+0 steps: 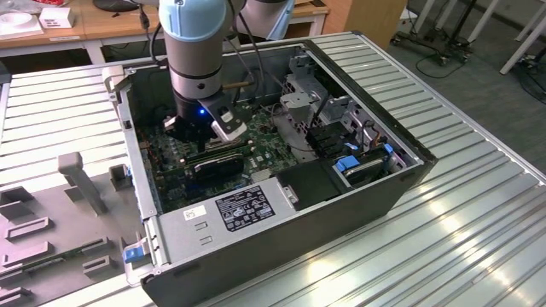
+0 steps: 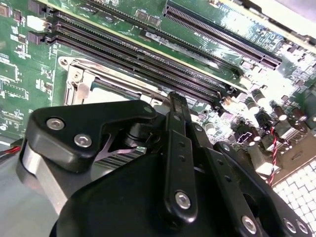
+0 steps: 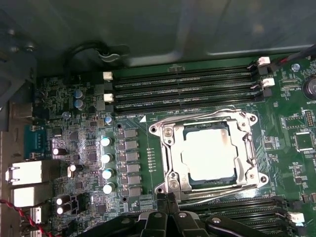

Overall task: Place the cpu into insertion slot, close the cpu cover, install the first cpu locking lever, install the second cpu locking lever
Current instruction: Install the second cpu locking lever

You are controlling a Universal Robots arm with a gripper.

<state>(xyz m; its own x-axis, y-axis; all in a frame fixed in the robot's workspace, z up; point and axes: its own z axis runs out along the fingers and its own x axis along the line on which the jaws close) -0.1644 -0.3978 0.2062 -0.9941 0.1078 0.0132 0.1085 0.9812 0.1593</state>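
Already cpu (image 3: 208, 154) flat in insertion slot (image 3: 173, 174), cpu cover (image 3: 247, 134) down, end effector (image 3: 167, 203) fingertips together, empty.

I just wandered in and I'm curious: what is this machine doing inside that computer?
A robot arm has its gripper lowered into an open computer case, hanging right beside the insertion slot on the green board. The cpu already sits in the slot, with the cpu cover closed down around it.

Glare whitens the cpu (image 3: 208, 154); case interior dim, tabletop brightly lit.
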